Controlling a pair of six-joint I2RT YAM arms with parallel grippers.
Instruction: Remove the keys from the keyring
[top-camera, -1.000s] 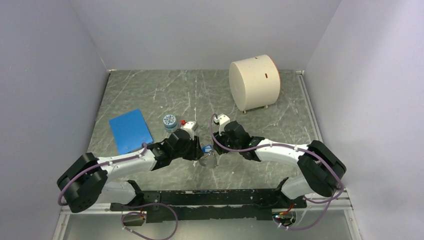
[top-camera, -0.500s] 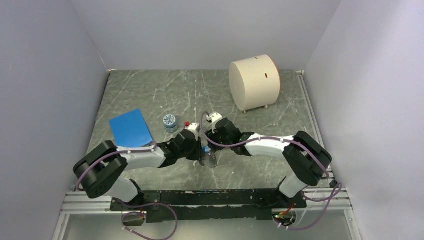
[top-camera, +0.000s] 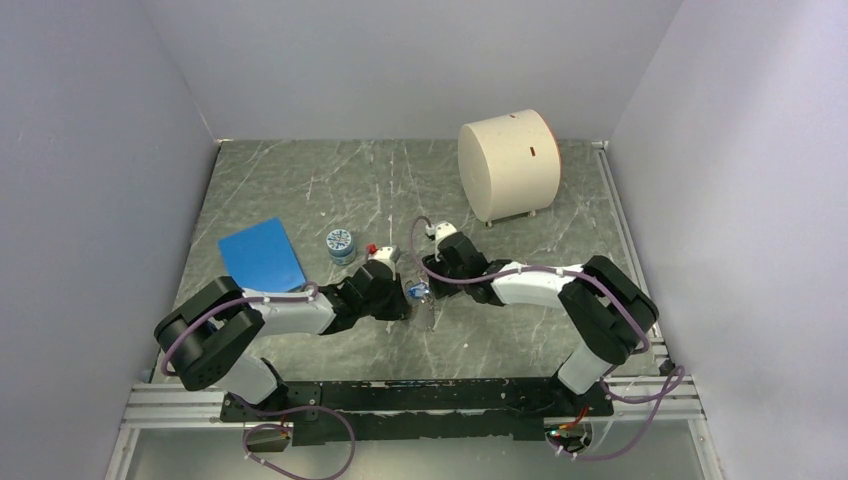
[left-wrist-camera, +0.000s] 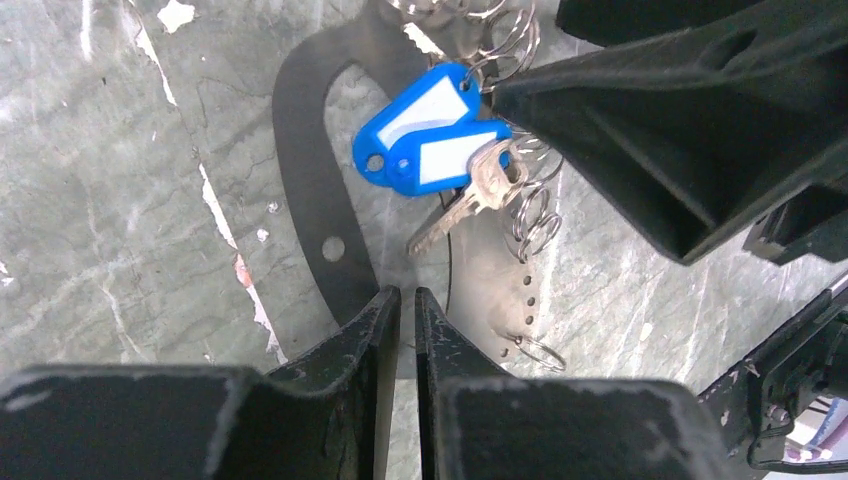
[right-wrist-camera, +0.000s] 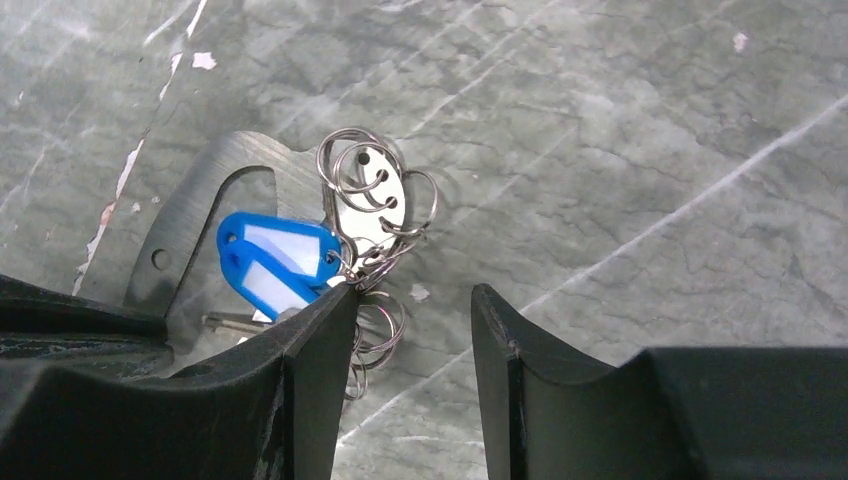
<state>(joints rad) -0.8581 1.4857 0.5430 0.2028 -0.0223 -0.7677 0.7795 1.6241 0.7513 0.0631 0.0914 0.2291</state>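
My left claw is clenched to a hairline slit, with its fingertips over the dark-grey band of the keyring. I cannot tell whether anything is pinched in that slit. My right claw is released, jaws well apart, and its left finger touches the cluster of small split rings. The keys are on the keyring: two overlapping blue plastic label tags with one bare silver key below them. They sit just ahead of the left claw's tips and against the tip of the right claw's finger. The keyring appears to lie flat on the marbled table, just in front of both claws. Compared with the overhead view half a second ago, the right claw has shifted a little away from the bases and the blue tags have gone with it. The pale ring bundle, then nearer the bases, now sits between the two claws. The left claw has moved down and closed. A small round patterned jar stands beyond the left claw, to its left.
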